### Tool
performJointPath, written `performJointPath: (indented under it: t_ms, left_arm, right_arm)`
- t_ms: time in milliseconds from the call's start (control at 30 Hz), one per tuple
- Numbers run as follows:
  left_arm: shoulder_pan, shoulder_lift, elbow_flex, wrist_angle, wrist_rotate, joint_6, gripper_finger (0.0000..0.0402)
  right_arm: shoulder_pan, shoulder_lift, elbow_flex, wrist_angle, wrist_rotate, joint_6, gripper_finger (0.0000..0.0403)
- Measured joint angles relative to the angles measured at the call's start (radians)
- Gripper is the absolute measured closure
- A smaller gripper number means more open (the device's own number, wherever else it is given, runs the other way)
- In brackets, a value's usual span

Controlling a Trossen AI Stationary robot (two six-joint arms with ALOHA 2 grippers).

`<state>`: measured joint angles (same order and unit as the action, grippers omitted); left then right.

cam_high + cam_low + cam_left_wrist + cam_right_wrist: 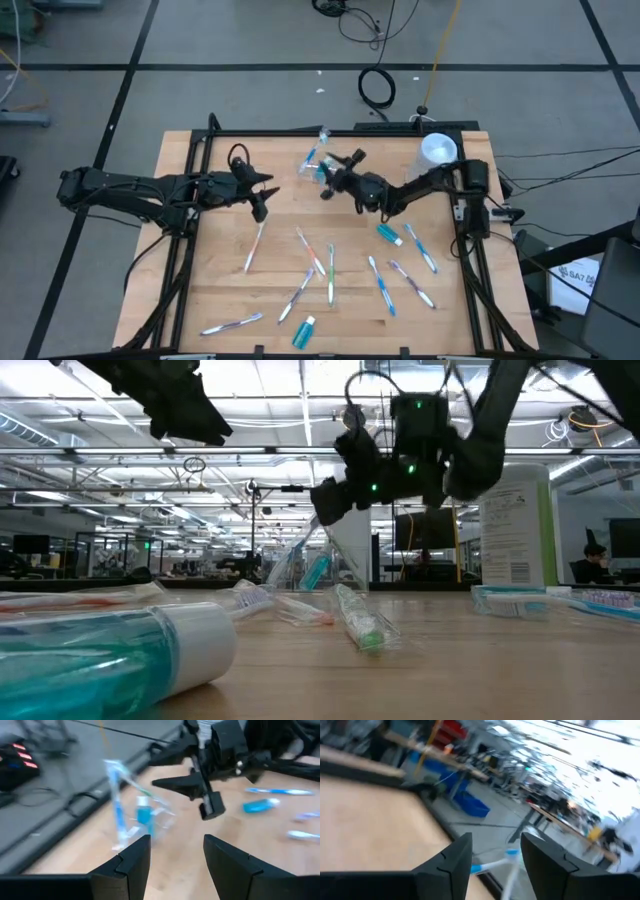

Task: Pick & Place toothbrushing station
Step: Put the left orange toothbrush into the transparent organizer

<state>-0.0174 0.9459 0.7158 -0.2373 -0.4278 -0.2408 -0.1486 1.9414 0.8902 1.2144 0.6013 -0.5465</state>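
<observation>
A clear plastic cup [316,165] stands tilted near the table's far edge. It holds a blue toothbrush [118,802] and a small teal toothpaste tube [144,815]. It also shows in the low view [312,568]. My right gripper [334,178] is open and empty just right of the cup and above the table. It shows from the side in the left wrist view [196,790]. My left gripper [262,198] is open and empty, left of the cup and clear of the table, with its fingers [131,865] pointing toward the cup.
Several toothbrushes lie loose on the near half of the table, one [254,247] just below my left gripper. Teal toothpaste tubes lie at the right [390,234] and at the near edge [303,332]. A white bottle [438,150] stands at the far right corner.
</observation>
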Motion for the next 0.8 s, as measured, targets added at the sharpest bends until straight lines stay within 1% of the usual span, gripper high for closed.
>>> performJointPath:
  t_ms: [67, 133, 267, 333, 433, 567, 733, 800]
  left_arm:
    - [0.000, 0.000, 0.000, -0.001, 0.075, -0.018, 0.0213]
    - [-0.004, 0.000, 0.000, -0.002, 0.156, -0.054, 0.0213]
    - [-0.028, 0.000, 0.000, -0.050, 0.309, -0.159, 0.0213]
    - [-0.050, 0.004, 0.000, -0.092, 0.340, -0.201, 0.0213]
    - [-0.085, 0.032, 0.000, -0.163, 0.331, -0.269, 0.0213]
    - [-0.129, 0.090, 0.000, -0.307, 0.313, -0.392, 0.0213]
    - [-0.157, 0.211, 0.000, -0.461, 0.180, -0.567, 0.0213]
    - [-0.156, 0.259, 0.000, -0.491, 0.160, -0.650, 0.0213]
  right_arm:
    - [0.037, -0.069, 0.000, -0.145, 0.000, -0.030, 0.0244]
    - [0.070, -0.145, 0.000, -0.332, -0.001, -0.023, 0.0244]
    - [0.123, -0.284, 0.000, -0.658, -0.001, 0.102, 0.0245]
    - [0.144, -0.346, 0.000, -0.780, -0.001, 0.187, 0.0245]
    - [0.168, -0.415, 0.000, -0.896, -0.001, 0.274, 0.0245]
    - [0.188, -0.476, 0.000, -0.951, -0.003, 0.299, 0.0245]
    - [0.207, -0.496, 0.000, -0.954, -0.003, 0.300, 0.0245]
    - [0.212, -0.496, 0.000, -0.960, -0.003, 0.299, 0.0245]
